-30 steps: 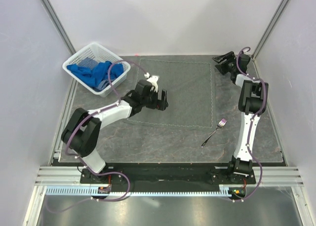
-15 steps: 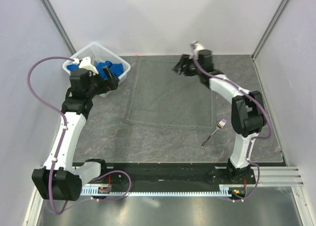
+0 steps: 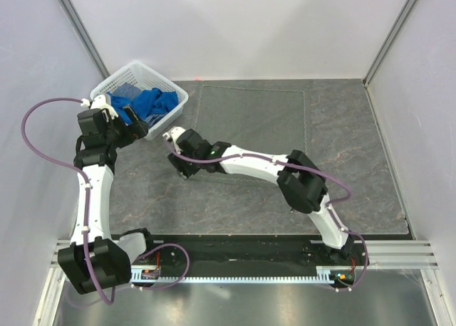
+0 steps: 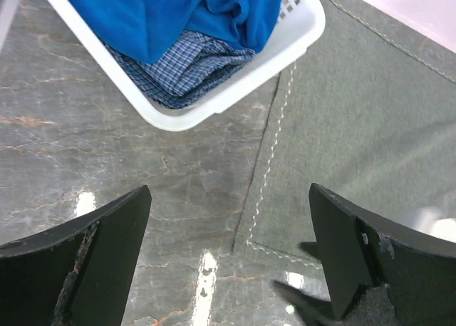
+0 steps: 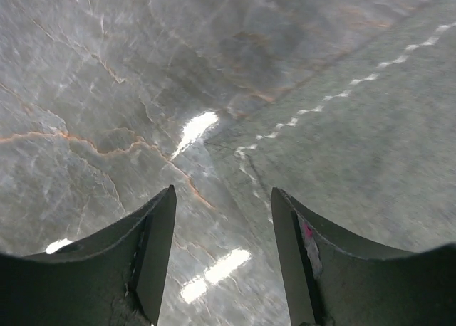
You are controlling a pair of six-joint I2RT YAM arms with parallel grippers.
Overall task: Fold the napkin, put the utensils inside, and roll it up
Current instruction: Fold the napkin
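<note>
napkin (image 3: pixel 263 123): spread flat and unfolded. its near-left corner lies just ahead of the right gripper's fingertips, with the stitched hem running away from them.
right gripper (image 5: pixel 222 198): reaching across to the left arm's side. jaws apart and nothing between them, low over the tabletop (image 5: pixel 85 91) at the cloth's corner.
left gripper (image 4: pixel 229 198): jaws wide apart, holding nothing. it hangs higher, with the same corner below and slightly ahead of it.
basket (image 4: pixel 235 84): white, beyond the left gripper's fingertips, holding blue cloths (image 4: pixel 178 13). its wall sits just beside the napkin's left hem.
fork: not visible in any view. it may lie under the right arm, but i cannot tell.
step in hand: by my reading, taking the near-left corner to start the fold. nothing is folded yet, so the task is at its very start.
doing it well: move the right gripper slightly forward so the corner lies between both fingers. come down until the lower finger slides under the hem, and close on cloth inside the stitching. lift only enough to free the edge, then carry it across.
risk: cloth and tabletop are close in colour, so the stitching is the guide. a shallow pinch could slip, and a pull toward the basket could catch it.
</note>
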